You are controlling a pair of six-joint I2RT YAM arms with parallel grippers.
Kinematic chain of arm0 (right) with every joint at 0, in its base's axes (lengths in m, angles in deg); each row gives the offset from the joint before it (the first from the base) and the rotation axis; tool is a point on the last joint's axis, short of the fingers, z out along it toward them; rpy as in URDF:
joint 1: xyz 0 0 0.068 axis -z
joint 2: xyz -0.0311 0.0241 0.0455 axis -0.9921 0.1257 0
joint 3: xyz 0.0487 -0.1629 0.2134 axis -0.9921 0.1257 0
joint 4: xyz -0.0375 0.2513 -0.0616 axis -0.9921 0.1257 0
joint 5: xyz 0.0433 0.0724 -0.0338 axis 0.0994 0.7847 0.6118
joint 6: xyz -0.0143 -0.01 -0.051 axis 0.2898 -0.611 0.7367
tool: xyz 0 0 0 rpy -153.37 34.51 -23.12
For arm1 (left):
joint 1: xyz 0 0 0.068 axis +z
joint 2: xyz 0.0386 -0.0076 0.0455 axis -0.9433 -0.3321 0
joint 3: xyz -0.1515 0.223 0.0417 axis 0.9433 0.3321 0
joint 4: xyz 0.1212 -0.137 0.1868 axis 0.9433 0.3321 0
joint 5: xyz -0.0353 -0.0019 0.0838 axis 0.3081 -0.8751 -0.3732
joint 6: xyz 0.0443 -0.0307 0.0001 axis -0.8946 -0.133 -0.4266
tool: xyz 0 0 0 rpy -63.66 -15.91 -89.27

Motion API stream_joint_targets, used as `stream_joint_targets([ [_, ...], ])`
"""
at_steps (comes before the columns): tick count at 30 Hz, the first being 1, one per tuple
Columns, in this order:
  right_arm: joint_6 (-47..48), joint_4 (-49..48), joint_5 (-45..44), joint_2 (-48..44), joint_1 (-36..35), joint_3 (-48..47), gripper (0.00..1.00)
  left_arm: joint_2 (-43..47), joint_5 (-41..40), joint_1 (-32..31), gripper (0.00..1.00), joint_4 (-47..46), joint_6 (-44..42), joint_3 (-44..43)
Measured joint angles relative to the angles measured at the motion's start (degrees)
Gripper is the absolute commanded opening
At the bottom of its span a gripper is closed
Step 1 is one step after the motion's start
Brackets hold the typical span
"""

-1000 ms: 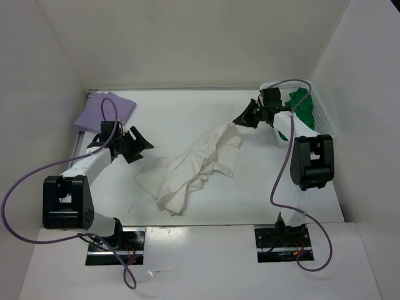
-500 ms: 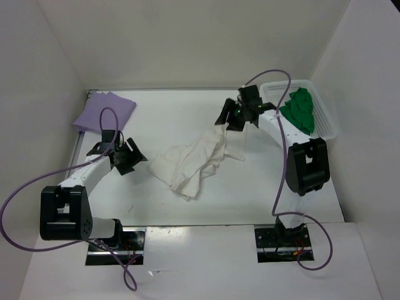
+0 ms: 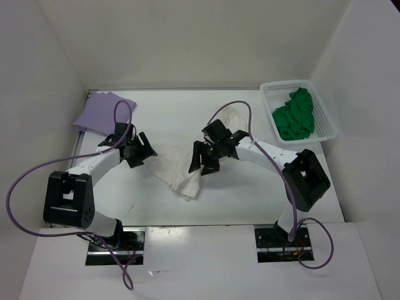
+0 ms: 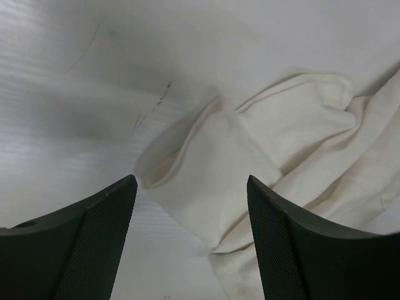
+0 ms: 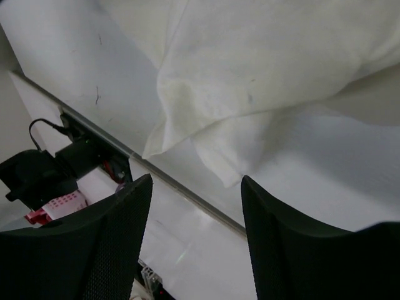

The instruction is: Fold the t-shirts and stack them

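The cream white t-shirt (image 3: 178,169) lies crumpled in the middle of the table, a corner reaching back close to the table's back edge. My left gripper (image 3: 142,152) hovers open at its left edge; the left wrist view shows a sleeve of the cream shirt (image 4: 275,162) beyond the open left gripper (image 4: 190,181), nothing held. My right gripper (image 3: 203,164) is open above the shirt's right part, and the right wrist view shows the cream cloth (image 5: 250,75) ahead of the empty right gripper (image 5: 197,181). The lavender t-shirt (image 3: 103,111) lies folded at the back left. The green t-shirt (image 3: 295,115) sits bunched in the basket.
A white mesh basket (image 3: 331,128) stands at the back right against the wall. White walls close in the table on three sides. The table's near edge and an arm's base mount (image 5: 56,169) show in the right wrist view.
My right gripper has opened, let go of the cream shirt and swung from near the basket to the table's middle. The shirt's far part lies at the back right. My left gripper moved slightly toward it.
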Motion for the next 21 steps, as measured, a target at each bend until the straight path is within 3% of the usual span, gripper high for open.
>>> stream_joint_targets([
  [10, -4.68, -1.44, 1.92, 3.80, -8.83, 0.33, 0.67, -3.72, -4.74, -2.47, 0.79, -0.98, -0.55, -3.67],
  [21, -7.89, -4.50, 2.38, 9.64, -10.23, -1.31, 0.62, -8.04, -8.72, -5.84, 0.77, -0.92, -1.97, -7.26],
])
